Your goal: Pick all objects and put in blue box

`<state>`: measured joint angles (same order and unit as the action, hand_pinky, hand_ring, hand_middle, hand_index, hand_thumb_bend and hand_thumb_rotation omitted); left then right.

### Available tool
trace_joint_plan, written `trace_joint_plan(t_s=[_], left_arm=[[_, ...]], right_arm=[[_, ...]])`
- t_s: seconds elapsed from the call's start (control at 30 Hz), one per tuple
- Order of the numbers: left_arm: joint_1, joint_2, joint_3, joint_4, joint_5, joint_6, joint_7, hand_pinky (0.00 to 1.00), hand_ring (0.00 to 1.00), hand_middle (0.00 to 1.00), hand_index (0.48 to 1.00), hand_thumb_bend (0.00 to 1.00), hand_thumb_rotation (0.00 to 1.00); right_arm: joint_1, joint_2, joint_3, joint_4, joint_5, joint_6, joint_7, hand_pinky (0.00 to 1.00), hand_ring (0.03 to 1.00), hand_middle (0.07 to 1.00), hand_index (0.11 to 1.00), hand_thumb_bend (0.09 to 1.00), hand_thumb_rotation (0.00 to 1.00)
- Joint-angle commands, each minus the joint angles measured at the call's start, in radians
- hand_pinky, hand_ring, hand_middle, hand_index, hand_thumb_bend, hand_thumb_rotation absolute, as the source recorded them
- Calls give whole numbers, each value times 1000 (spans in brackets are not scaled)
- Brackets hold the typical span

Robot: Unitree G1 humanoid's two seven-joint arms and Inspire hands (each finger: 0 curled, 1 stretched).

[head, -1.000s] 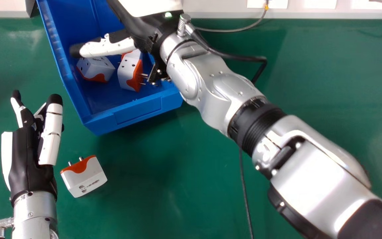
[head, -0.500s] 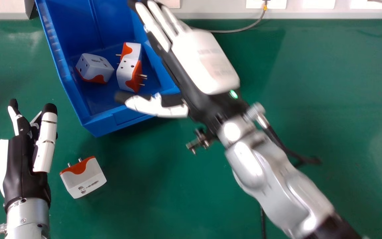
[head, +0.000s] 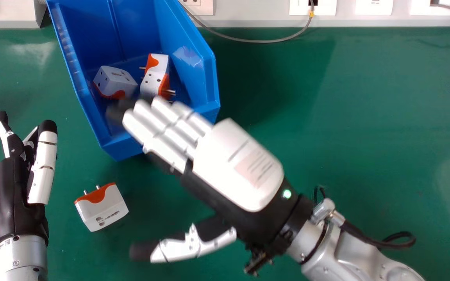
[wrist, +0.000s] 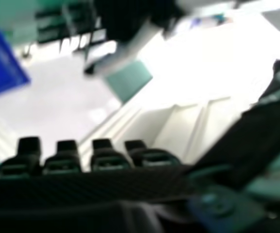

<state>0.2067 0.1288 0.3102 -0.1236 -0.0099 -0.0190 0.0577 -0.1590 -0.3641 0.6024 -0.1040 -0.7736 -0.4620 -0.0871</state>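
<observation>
In the head view, my right hand (head: 236,168) spreads at centre, thumb well apart from the straight fingers; the loose adapter (head: 104,210) lies on the surface (head: 365,136) at lower left, between it and my open left hand (head: 18,195), while other adapters (head: 115,81) sit in the blue box (head: 205,74), upper left. In the right hand view, my fingertips (wrist: 109,159) line the bottom edge, thumb (wrist: 256,131) at right.

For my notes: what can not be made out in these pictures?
Head view: far end of blue box, cut off by top edge.
Head view: near end of boxed adapter with rightward pins, covered by right hand.
Right hand view: blue shape, blurred, cut off by edge.
</observation>
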Motion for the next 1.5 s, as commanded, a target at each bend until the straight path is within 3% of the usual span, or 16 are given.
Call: trace_joint_plan(t_s=[0.0,0.1,0.27,0.37,0.53,0.6,0.67,0.77,0.83,0.93,1.1,1.23,1.37,1.47], left_arm=[[-5,10,10,-18,-8,-1,0,821,896,865,885,433,820],[-12,13,14,-8,-17,6,-5,819,895,865,885,430,823],[-16,19,21,-17,-33,35,-17,818,893,865,887,417,827],[-20,31,25,-9,-41,46,-28,817,893,865,888,414,829],[-19,44,32,-4,-45,57,-49,818,892,866,889,413,832],[-16,49,36,-1,-57,52,-65,818,892,866,890,412,835],[-18,54,42,4,-79,49,-87,818,891,868,894,415,849],[-23,59,48,15,-104,44,-107,817,890,869,897,424,856],[-26,62,52,24,-113,36,-116,817,889,870,899,429,858],[-26,64,52,24,-111,36,-116,820,890,872,900,434,857],[-30,76,49,41,-88,30,-109,826,896,877,903,443,854],[-34,84,47,54,-81,23,-102,836,909,889,910,455,850],[-33,88,44,50,-75,28,-95,841,912,892,912,459,849],[-39,93,44,64,-64,17,-88,843,913,894,912,463,848]], right_arm=[[-20,1,-2,3,35,-42,36,999,1000,1000,983,450,812],[-34,14,3,35,40,-75,66,997,1000,1000,978,443,805],[-58,51,20,86,0,-114,56,978,992,994,962,417,753],[-94,84,40,135,-25,-133,52,955,977,982,947,412,732],[-146,127,68,202,-40,-124,93,912,950,960,925,407,707],[-172,142,80,228,-64,-106,108,900,944,955,920,406,698],[-199,155,94,247,-114,-74,119,874,932,947,910,408,672],[-225,170,109,260,-157,-35,140,861,927,943,904,411,657],[-252,185,123,284,-180,-16,152,856,926,943,904,411,647],[-286,199,143,318,-216,-2,144,852,927,945,906,408,638],[-339,238,174,386,-272,36,121,836,925,946,908,398,628],[-366,261,188,413,-291,62,110,819,916,943,908,386,611],[-394,281,195,430,-301,87,112,827,919,946,909,378,603],[-427,293,200,462,-309,106,108,841,927,955,913,370,591]])
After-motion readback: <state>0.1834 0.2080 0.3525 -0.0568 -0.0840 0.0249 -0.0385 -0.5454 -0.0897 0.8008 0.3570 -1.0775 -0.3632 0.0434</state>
